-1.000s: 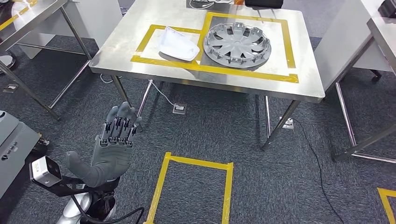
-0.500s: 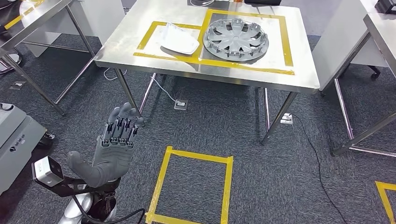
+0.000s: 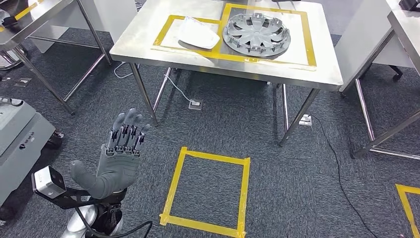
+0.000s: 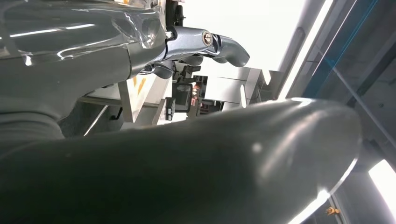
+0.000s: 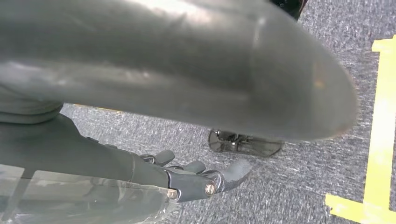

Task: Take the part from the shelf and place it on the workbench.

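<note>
A grey wheel cover (image 3: 256, 33) lies inside a yellow-taped rectangle on the steel workbench (image 3: 237, 72). Beside it, in a smaller taped rectangle, is a white moulded part (image 3: 198, 33). My left hand (image 3: 119, 158) is raised in front of me over the carpet, well short of the bench, with its fingers straight and spread and nothing in it. The left wrist view shows the same hand (image 4: 205, 44) empty. In the right wrist view my right hand (image 5: 187, 182) hangs over the carpet, its fingers loosely extended and holding nothing.
A yellow tape square (image 3: 208, 191) marks the carpet between me and the bench. Another steel table (image 3: 29, 20) stands at the far left and one more (image 3: 406, 29) at the right. A grey machine housing (image 3: 20, 139) sits at my left. A black cable (image 3: 341, 183) trails across the floor.
The whole picture has shifted: the bench now sits higher and further right, so the camera has moved. My left hand keeps the same raised, spread pose.
</note>
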You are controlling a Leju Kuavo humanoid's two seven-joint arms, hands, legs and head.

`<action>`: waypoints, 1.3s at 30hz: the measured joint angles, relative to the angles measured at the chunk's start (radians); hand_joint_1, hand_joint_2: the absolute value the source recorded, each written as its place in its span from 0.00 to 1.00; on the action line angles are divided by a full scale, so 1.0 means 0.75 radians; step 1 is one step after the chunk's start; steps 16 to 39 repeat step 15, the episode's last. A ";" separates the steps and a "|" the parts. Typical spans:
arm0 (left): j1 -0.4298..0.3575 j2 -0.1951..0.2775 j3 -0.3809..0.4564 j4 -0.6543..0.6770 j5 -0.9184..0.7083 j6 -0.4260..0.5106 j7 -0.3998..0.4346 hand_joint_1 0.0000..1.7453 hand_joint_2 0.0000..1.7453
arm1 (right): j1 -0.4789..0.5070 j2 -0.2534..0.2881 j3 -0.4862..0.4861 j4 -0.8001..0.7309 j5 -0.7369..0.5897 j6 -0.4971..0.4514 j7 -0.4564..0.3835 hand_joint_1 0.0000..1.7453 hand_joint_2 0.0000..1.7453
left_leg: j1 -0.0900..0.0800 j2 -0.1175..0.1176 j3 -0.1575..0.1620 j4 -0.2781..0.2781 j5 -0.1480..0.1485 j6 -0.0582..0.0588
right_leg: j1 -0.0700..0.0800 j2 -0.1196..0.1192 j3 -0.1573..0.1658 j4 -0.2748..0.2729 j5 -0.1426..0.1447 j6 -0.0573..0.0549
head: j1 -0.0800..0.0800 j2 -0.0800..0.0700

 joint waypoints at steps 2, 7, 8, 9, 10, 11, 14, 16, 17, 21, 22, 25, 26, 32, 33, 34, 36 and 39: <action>0.001 -0.001 0.001 -0.001 -0.001 0.000 0.000 0.00 0.00 | 0.000 -0.002 0.000 -0.002 0.001 0.000 0.000 0.00 0.00 | 0.002 0.002 -0.005 -0.002 0.017 -0.014 | 0.008 -0.001 0.018 -0.036 0.008 -0.013 | 0.004 0.000; 0.005 0.000 0.008 -0.004 -0.002 0.001 -0.001 0.00 0.00 | -0.005 0.002 -0.001 -0.005 0.001 -0.001 0.000 0.00 0.00 | 0.017 -0.005 -0.067 0.155 -0.125 -0.054 | -0.010 -0.006 -0.023 -0.052 0.064 -0.047 | 0.009 0.000; 0.006 0.000 0.008 -0.004 -0.002 0.001 -0.001 0.00 0.00 | -0.005 0.003 -0.002 -0.005 0.001 -0.001 0.000 0.00 0.00 | 0.024 -0.004 -0.092 0.246 -0.184 -0.063 | -0.010 -0.006 -0.036 -0.051 0.075 -0.049 | 0.008 0.000; 0.007 0.001 0.008 -0.004 -0.002 0.001 -0.001 0.00 0.00 | -0.005 0.004 -0.002 -0.005 0.001 -0.001 0.000 0.00 0.00 | 0.030 -0.004 -0.110 0.325 -0.223 -0.071 | -0.010 -0.007 -0.049 -0.049 0.085 -0.047 | 0.008 0.000; 0.008 0.001 0.009 -0.003 -0.002 0.001 -0.001 0.00 0.00 | -0.005 0.005 -0.002 -0.005 0.001 -0.001 0.000 0.00 0.00 | 0.036 -0.004 -0.109 0.368 -0.234 -0.078 | -0.011 -0.007 -0.064 -0.045 0.094 -0.044 | 0.008 0.000; 0.008 0.001 0.009 -0.003 -0.002 0.001 -0.001 0.00 0.00 | -0.005 0.006 -0.003 -0.005 0.002 -0.001 0.000 0.00 0.00 | 0.041 -0.004 -0.085 0.363 -0.221 -0.083 | -0.013 -0.006 -0.077 -0.040 0.102 -0.040 | 0.008 0.000; 0.003 0.001 0.009 -0.004 -0.002 0.001 -0.001 0.00 0.00 | -0.005 0.009 -0.005 -0.005 0.002 0.000 0.000 0.00 0.00 | 0.052 -0.005 0.089 0.120 -0.152 -0.090 | -0.018 -0.004 -0.113 -0.016 0.116 -0.025 | 0.007 0.000; 0.002 0.000 0.009 -0.004 -0.002 0.001 -0.001 0.00 0.00 | -0.005 0.009 -0.005 -0.006 0.002 0.000 0.000 0.00 0.00 | 0.052 -0.006 0.124 0.066 -0.146 -0.091 | -0.018 -0.004 -0.119 -0.012 0.118 -0.022 | 0.007 0.000; 0.002 0.000 0.009 -0.004 -0.002 0.001 -0.001 0.00 0.00 | -0.005 0.009 -0.005 -0.006 0.002 0.000 0.000 0.00 0.00 | 0.052 -0.006 0.124 0.066 -0.146 -0.091 | -0.018 -0.004 -0.119 -0.012 0.118 -0.022 | 0.007 0.000; 0.002 0.000 0.009 -0.004 -0.002 0.001 -0.001 0.00 0.00 | -0.005 0.009 -0.005 -0.006 0.002 0.000 0.000 0.00 0.00 | 0.052 -0.006 0.124 0.066 -0.146 -0.091 | -0.018 -0.004 -0.119 -0.012 0.118 -0.022 | 0.007 0.000; 0.002 0.000 0.009 -0.004 -0.002 0.001 -0.001 0.00 0.00 | -0.005 0.009 -0.005 -0.006 0.002 0.000 0.000 0.00 0.00 | 0.052 -0.006 0.124 0.066 -0.146 -0.091 | -0.018 -0.004 -0.119 -0.012 0.118 -0.022 | 0.007 0.000; 0.002 0.000 0.009 -0.004 -0.002 0.001 -0.001 0.00 0.00 | -0.005 0.009 -0.005 -0.006 0.002 0.000 0.000 0.00 0.00 | 0.052 -0.006 0.124 0.066 -0.146 -0.091 | -0.018 -0.004 -0.119 -0.012 0.118 -0.022 | 0.007 0.000; 0.002 0.000 0.009 -0.004 -0.002 0.001 -0.001 0.00 0.00 | -0.005 0.009 -0.005 -0.006 0.002 0.000 0.000 0.00 0.00 | 0.052 -0.006 0.124 0.066 -0.146 -0.091 | -0.018 -0.004 -0.119 -0.012 0.118 -0.022 | 0.007 0.000; 0.002 0.000 0.009 -0.004 -0.002 0.001 -0.001 0.00 0.00 | -0.005 0.009 -0.005 -0.006 0.002 0.000 0.000 0.00 0.00 | 0.052 -0.006 0.124 0.066 -0.146 -0.091 | -0.018 -0.004 -0.119 -0.012 0.118 -0.022 | 0.007 0.000; 0.002 0.000 0.009 -0.004 -0.002 0.001 -0.001 0.00 0.00 | -0.005 0.009 -0.005 -0.006 0.002 0.000 0.000 0.00 0.00 | 0.052 -0.006 0.124 0.066 -0.146 -0.091 | -0.018 -0.004 -0.119 -0.012 0.118 -0.022 | 0.007 0.000; 0.002 0.000 0.009 -0.004 -0.002 0.001 -0.001 0.00 0.00 | -0.005 0.009 -0.005 -0.006 0.002 0.000 0.000 0.00 0.00 | 0.052 -0.006 0.124 0.066 -0.146 -0.091 | -0.018 -0.004 -0.119 -0.012 0.118 -0.022 | 0.007 0.000; 0.002 0.000 0.009 -0.004 -0.002 0.001 -0.001 0.00 0.00 | -0.005 0.009 -0.005 -0.006 0.002 0.000 0.000 0.00 0.00 | 0.052 -0.006 0.124 0.066 -0.146 -0.091 | -0.018 -0.004 -0.119 -0.012 0.118 -0.022 | 0.007 0.000; 0.002 0.000 0.009 -0.004 -0.002 0.001 -0.001 0.00 0.00 | -0.005 0.009 -0.005 -0.006 0.002 0.000 0.000 0.00 0.00 | 0.052 -0.006 0.124 0.066 -0.146 -0.091 | -0.018 -0.004 -0.119 -0.012 0.118 -0.022 | 0.007 0.000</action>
